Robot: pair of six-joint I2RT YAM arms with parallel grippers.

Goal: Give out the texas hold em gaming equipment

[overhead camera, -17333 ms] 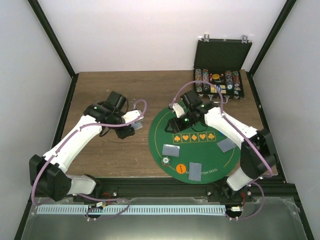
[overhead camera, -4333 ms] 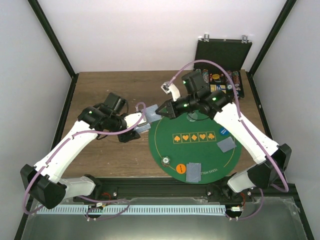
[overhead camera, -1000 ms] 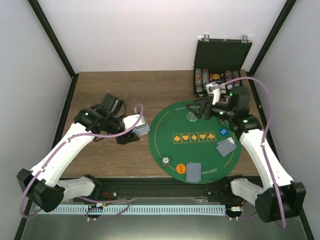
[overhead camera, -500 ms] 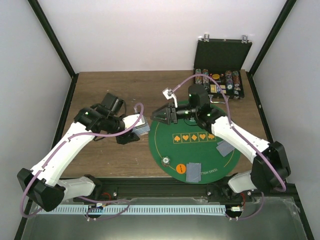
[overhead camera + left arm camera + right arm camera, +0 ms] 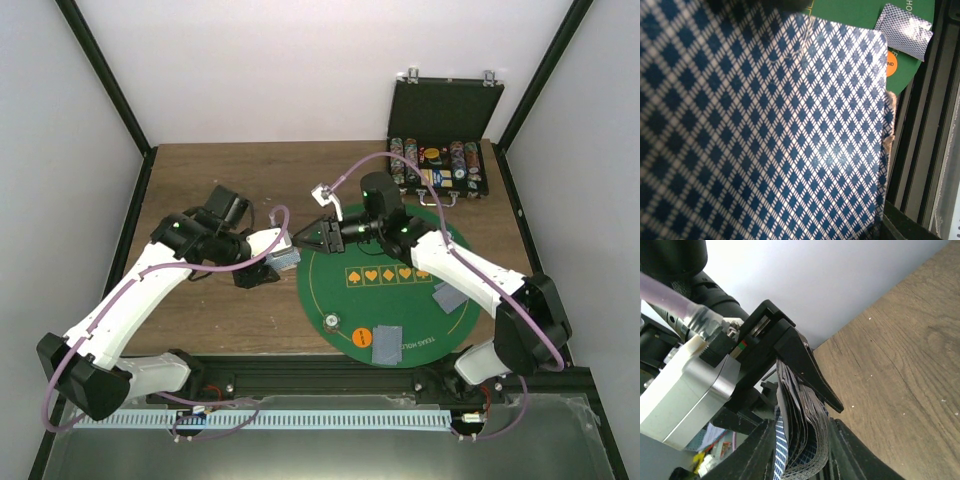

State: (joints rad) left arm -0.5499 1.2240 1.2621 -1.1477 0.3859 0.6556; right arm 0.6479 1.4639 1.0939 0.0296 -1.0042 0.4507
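Observation:
My left gripper (image 5: 277,263) is shut on a deck of blue-backed cards (image 5: 286,259) and holds it at the green mat's left edge. In the left wrist view the top card's back (image 5: 765,125) fills the frame. My right gripper (image 5: 301,237) reaches across to the deck. In the right wrist view its jaws (image 5: 802,445) stand open on either side of the deck's fanned edge (image 5: 802,425), under the left gripper's black finger (image 5: 807,367). Cards lie on the mat at the front (image 5: 385,343) and right (image 5: 449,296). An orange chip (image 5: 361,338) and a striped chip (image 5: 330,322) lie near the front.
The round green mat (image 5: 350,295) covers the table's right half. An open black case with rows of chips (image 5: 440,165) stands at the back right. A black frame rail (image 5: 330,375) runs along the near edge. The mat's cards (image 5: 902,27) and orange chip (image 5: 890,67) show in the left wrist view.
My right arm has swung from near the chip case leftward across the mat to the deck in my left gripper. The left arm has barely moved.

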